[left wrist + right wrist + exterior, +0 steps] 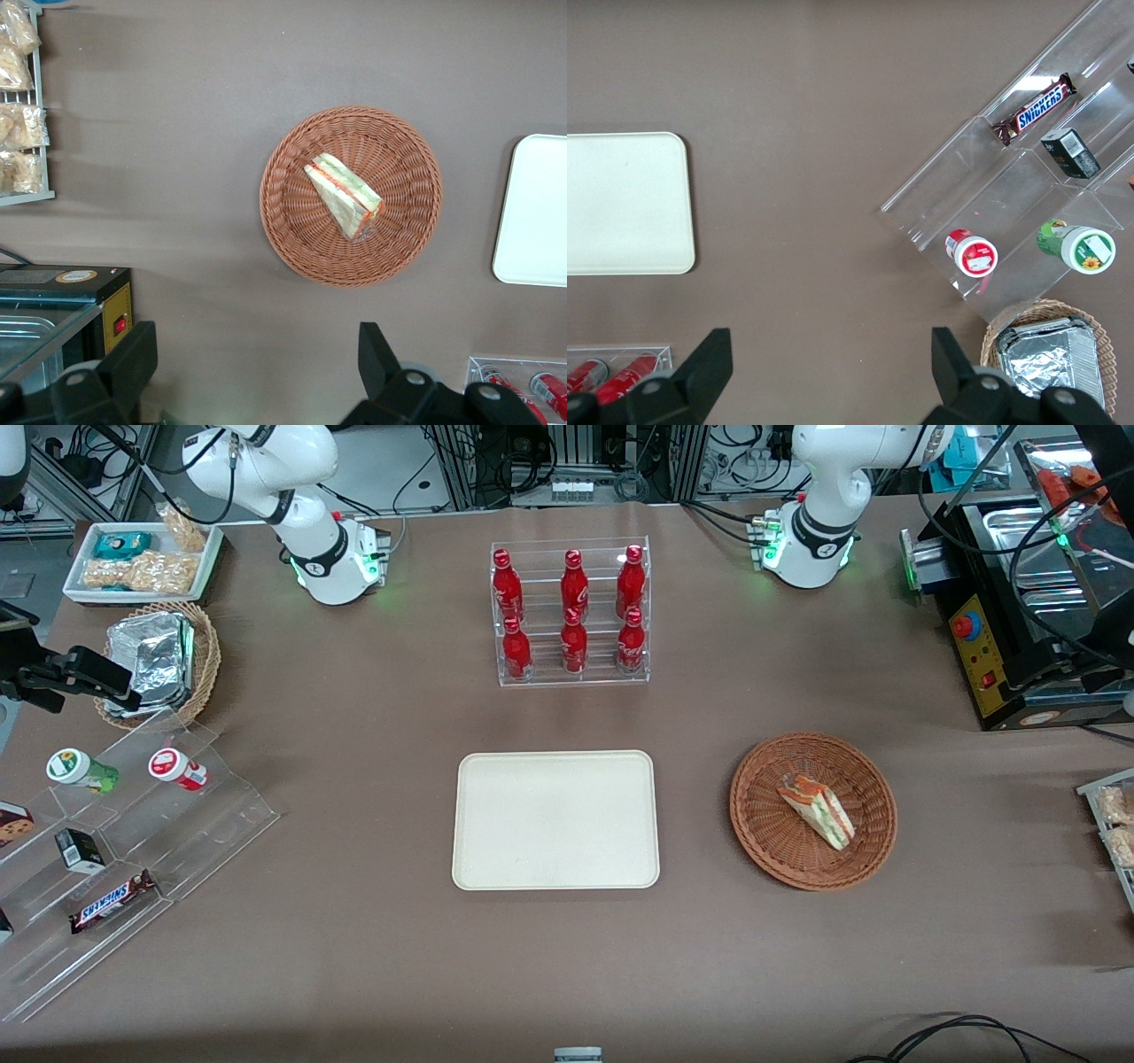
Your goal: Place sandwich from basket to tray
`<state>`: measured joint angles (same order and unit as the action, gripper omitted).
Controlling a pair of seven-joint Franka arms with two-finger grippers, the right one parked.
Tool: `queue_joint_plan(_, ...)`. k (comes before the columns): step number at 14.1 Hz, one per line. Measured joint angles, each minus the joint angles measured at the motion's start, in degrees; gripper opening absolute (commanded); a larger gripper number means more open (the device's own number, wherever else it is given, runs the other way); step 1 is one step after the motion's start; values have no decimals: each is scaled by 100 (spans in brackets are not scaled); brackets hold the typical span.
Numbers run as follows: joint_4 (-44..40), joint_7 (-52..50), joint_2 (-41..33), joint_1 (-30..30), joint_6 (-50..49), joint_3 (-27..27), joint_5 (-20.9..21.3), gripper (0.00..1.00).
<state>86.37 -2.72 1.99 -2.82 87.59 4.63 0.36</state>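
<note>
The sandwich (817,810) (344,195), a wrapped triangular wedge with orange and green filling, lies in the round reddish-brown basket (753,815) (283,212). The cream tray (555,819) (536,212) sits bare beside the basket, toward the parked arm's end of the table. My gripper (257,345) hangs high above the brown tabletop, farther from the front camera than the basket and apart from it. It is open, with only bare table showing between its two dark fingers (142,345).
A clear rack of red bottles (571,611) stands farther back than the tray. A black machine with a red button (1001,638) (89,301) sits at the working arm's end. A rack of snack packets (1114,824) (22,106) lies at that table edge.
</note>
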Motion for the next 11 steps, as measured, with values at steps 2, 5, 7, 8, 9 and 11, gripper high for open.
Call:
queue_joint_plan(2,2,0,7,-1,4,-1,-20,100)
queue_joint_plan(5,7,0,7,-3,3,-6,-138,100)
queue_joint_plan(7,18,0,8,-3,3,-7,-153,100)
queue_joint_plan(8,20,0,8,-4,3,-7,-157,100)
queue_joint_plan(9,23,0,8,-4,-1,-8,-160,100)
queue_joint_plan(11,53,1,14,-7,-57,-13,-161,100)
